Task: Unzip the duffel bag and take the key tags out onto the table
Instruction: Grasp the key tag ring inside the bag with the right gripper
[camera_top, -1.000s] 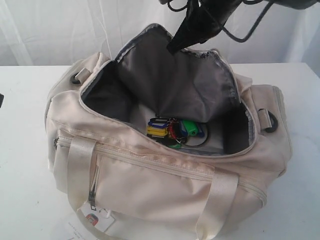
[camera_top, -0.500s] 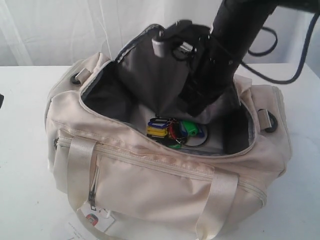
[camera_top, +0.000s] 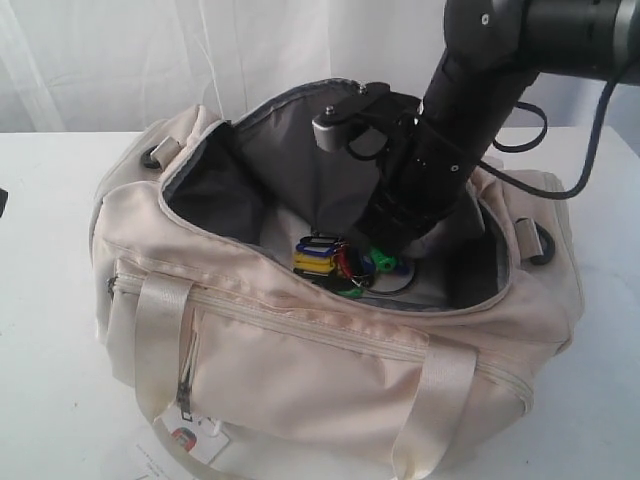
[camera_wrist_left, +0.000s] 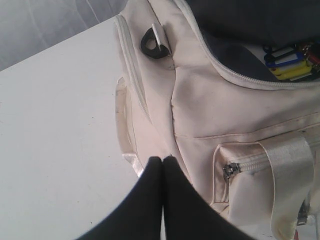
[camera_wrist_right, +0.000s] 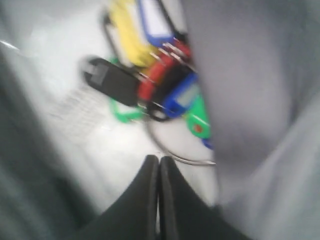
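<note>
The cream duffel bag (camera_top: 300, 350) lies unzipped on the white table (camera_top: 50, 350), its grey lining showing. On its floor rests the bunch of key tags (camera_top: 335, 262), coloured yellow, blue, red, green and black. My right gripper (camera_wrist_right: 159, 159) is down inside the bag, shut with nothing between its fingers, its tips just short of the tags' metal ring (camera_wrist_right: 180, 157) and the key tags (camera_wrist_right: 155, 85). My left gripper (camera_wrist_left: 162, 159) is shut and empty, outside the duffel bag (camera_wrist_left: 225, 115) by its end panel, high over the table (camera_wrist_left: 60, 125).
A white paper hangtag (camera_top: 190, 438) hangs at the bag's front pocket. Black strap rings sit at both ends (camera_top: 540, 245) (camera_wrist_left: 151, 42). The right arm fills the right half of the bag's opening. A white curtain backs the table.
The right arm has come down from above the bag into its opening, ending just over the key tags. The bag and tags have stayed put.
</note>
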